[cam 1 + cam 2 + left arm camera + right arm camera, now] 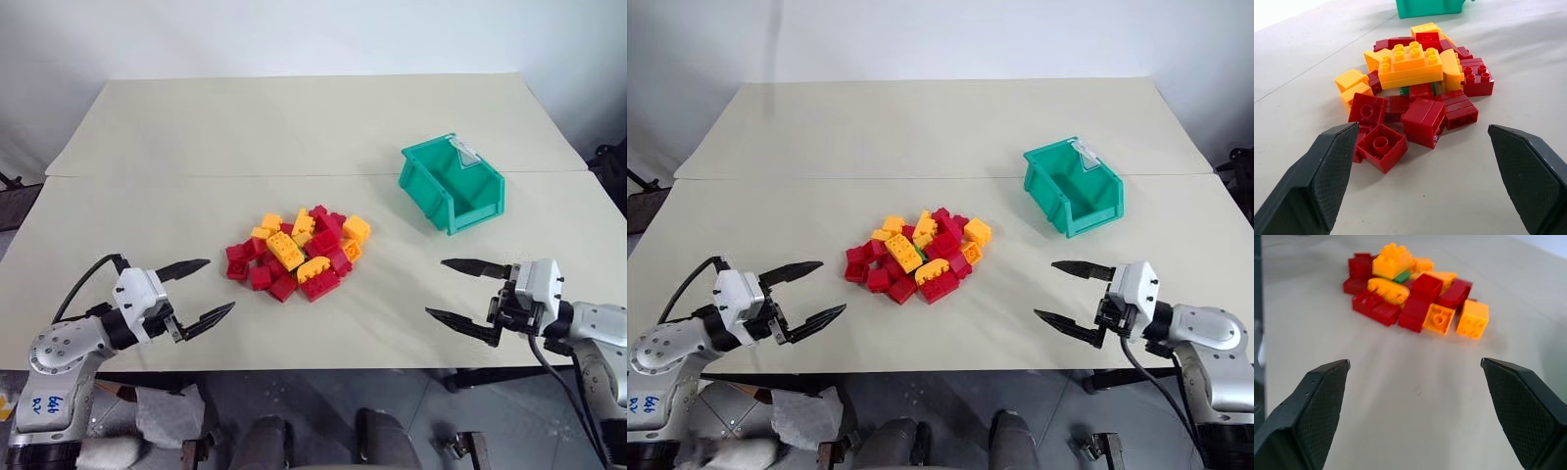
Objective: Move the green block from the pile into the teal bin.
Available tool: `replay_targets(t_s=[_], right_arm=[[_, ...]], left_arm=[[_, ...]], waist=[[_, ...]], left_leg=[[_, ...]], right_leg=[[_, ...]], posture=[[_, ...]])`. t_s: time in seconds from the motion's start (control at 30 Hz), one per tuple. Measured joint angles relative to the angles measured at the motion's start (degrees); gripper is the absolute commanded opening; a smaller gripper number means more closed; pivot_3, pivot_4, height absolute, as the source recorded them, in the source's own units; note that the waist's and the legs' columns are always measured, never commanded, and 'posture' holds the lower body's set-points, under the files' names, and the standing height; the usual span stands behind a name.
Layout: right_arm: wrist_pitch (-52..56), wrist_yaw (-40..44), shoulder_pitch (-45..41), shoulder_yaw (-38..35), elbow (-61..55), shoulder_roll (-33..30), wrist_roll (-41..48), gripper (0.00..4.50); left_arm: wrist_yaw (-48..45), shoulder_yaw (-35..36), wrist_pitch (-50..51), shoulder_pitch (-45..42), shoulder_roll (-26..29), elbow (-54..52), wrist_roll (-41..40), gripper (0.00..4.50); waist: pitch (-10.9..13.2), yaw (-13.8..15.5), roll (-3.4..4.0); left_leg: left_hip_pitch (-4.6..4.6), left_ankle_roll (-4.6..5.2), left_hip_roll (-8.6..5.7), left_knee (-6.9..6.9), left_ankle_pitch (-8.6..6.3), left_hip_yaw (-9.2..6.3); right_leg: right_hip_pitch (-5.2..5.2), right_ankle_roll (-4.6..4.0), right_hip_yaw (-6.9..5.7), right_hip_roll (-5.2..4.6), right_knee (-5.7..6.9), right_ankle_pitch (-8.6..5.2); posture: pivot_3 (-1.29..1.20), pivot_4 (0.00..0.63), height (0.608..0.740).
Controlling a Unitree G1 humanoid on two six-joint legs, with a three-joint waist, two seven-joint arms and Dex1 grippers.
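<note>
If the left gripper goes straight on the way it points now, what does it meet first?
Probably the pile: the open left gripper points at its near edge, where a red brick lies closest, though depth is unclear.

pile (296, 253): red and yellow-orange bricks
block (1401, 277): dark green
bin (452, 182): teal, white label on rim
counter (294, 137): plain pale beige
pincer fingers (186, 268): black
</note>
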Motion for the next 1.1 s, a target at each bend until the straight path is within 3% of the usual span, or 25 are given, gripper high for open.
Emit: replay_targets(t_s=[0.17,0.27,0.47,0.63,0.93,1.1], right_arm=[[0.44,-0.66,-1.4,1.24,0.04,1.37,-0.28,4.49],[4.54,-1.7,-3.46,4.11,-1.4,2.68,1.07,3.94],[12.2,-4.57,-11.54,11.09,-6.46,5.15,2.01,1.84],[15.75,-7.11,-18.72,19.31,-6.53,9.27,-2.49,0.16],[22.11,-12.81,-34.1,32.06,2.36,22.82,-10.96,0.04],[21.17,-16.02,-40.2,34.85,11.91,28.4,-16.62,0.04]], left_arm=[[-0.11,0.03,2.24,-0.65,0.29,-0.18,-1.61,4.5],[-1.16,1.07,3.43,0.38,0.17,-0.32,-4.98,4.5],[-0.09,5.17,2.82,4.7,-0.98,-0.16,-5.9,4.5],[1.88,7.76,2.1,9.1,-3.55,-0.26,-5.94,4.5],[6.6,7.17,1.47,14.56,-8.79,-5.61,-5.82,4.5],[8.76,6.3,1.84,13.99,-9.54,-7.25,-5.74,4.5]], waist=[[0.0,-0.06,0.0],[0.0,-0.39,0.0],[-0.01,-0.2,0.0],[-0.01,-0.17,-0.01],[-0.02,-0.42,-0.03],[-0.05,-0.59,-0.08]], left_leg=[[0.01,0.0,0.02,0.01,0.0,-0.01],[0.01,-0.01,0.18,0.01,0.0,0.01],[0.0,-0.02,0.26,0.02,-0.01,-0.01],[-0.03,-0.02,0.27,0.02,-0.01,-0.04],[-0.04,-0.09,0.36,0.02,-0.04,-0.11],[-0.05,-0.1,0.27,0.02,-0.04,-0.08]], right_leg=[[0.0,0.0,0.01,-0.01,0.04,0.0],[-0.05,-0.01,0.01,-0.01,0.07,0.0],[-0.05,-0.03,-0.03,-0.01,0.02,0.02],[-0.07,-0.03,-0.06,-0.02,0.02,0.02],[-0.17,-0.13,-0.13,0.01,0.17,0.06],[-0.2,-0.15,-0.23,0.01,0.21,0.07]], posture=[[0.0,0.15,0.74],[0.0,0.15,0.74],[0.0,0.15,0.74],[0.0,0.15,0.74],[0.0,0.15,0.74],[0.0,0.15,0.74]])
